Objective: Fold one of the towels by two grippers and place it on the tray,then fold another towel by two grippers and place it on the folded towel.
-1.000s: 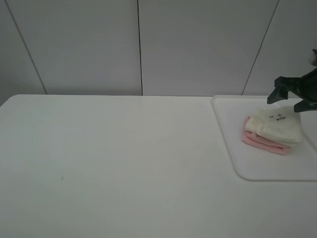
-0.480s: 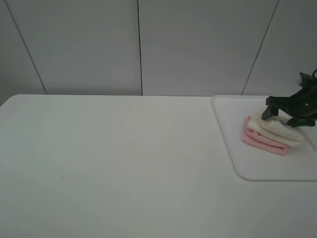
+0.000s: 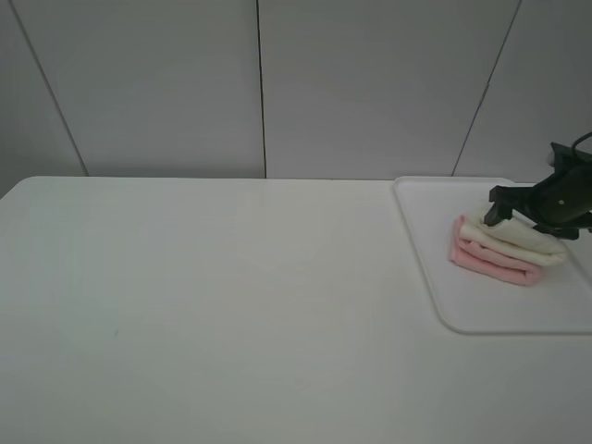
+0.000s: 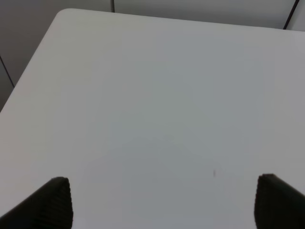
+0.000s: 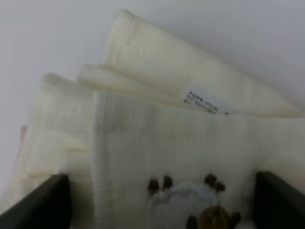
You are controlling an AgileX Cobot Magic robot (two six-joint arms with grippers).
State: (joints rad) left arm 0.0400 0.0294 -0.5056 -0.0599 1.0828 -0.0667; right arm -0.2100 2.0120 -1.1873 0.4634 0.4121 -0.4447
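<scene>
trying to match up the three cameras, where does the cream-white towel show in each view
Exterior high: the cream-white towel lies folded on the pink towel, on the tray at the right, under the right gripper.
Left wrist: not in it; only bare table and open fingers.
Right wrist: it fills the picture, embroidered mark between the fingers.
Shared landmark: the white table.

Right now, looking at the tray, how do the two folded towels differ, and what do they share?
The cream-white towel lies on top; the pink towel lies beneath it, directly on the tray. The cream-white towel has the right claw pressing on it with jaws apart; the pink towel is untouched. The cream-white one shows an embroidered mark; none shows on the pink. Both are folded.
</scene>
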